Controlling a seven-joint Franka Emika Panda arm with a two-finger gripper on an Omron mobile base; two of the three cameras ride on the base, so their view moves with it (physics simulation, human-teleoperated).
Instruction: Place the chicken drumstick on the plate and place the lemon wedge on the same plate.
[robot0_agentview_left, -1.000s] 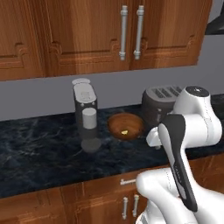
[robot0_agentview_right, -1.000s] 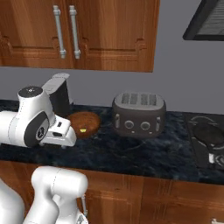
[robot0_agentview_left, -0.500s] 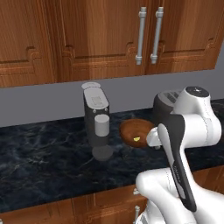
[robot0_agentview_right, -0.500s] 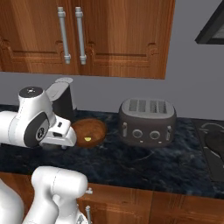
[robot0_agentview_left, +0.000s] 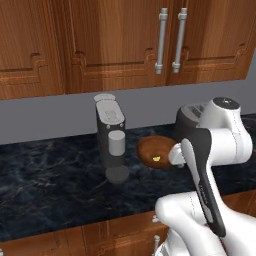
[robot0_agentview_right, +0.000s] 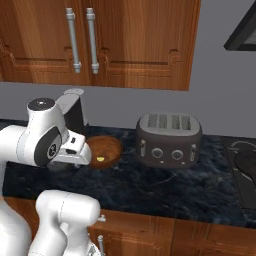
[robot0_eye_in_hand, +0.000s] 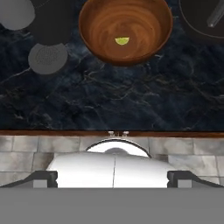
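While the white arm is folded back near the front edge of the dark marbled stone counter (robot0_agentview_left: 50, 185), the tiny yellow-green lemon wedge (robot0_eye_in_hand: 122, 41) lies inside the large round brown wooden bowl (robot0_eye_in_hand: 125, 29), a little off the bowl's centre on its bare inner floor. That bowl stands on the counter between the dark grey coffee machine (robot0_agentview_left: 111, 137) with its pale cylinder and round drip base, and the dark grey 4-slot toaster (robot0_agentview_right: 169, 139) with 2 round knobs on its front face. In the left base view the bowl sits just beside the coffee machine, and the arm's white elbow covers part of the toaster. In the right base view the arm's white wrist overlaps the near left rim of the bowl, while the toaster stands clear to its right. Brown wooden wall cabinets (robot0_agentview_right: 125, 40) with 2 upright silver bar handles hang above a grey back wall. From the hand view the camera looks down on the counter and the bowl from roughly above the counter's front edge. The 2 small dark fingers (robot0_eye_in_hand: 43, 178) stand released, spread wide apart at the bottom corners of that view, holding nothing, well short of the bowl.
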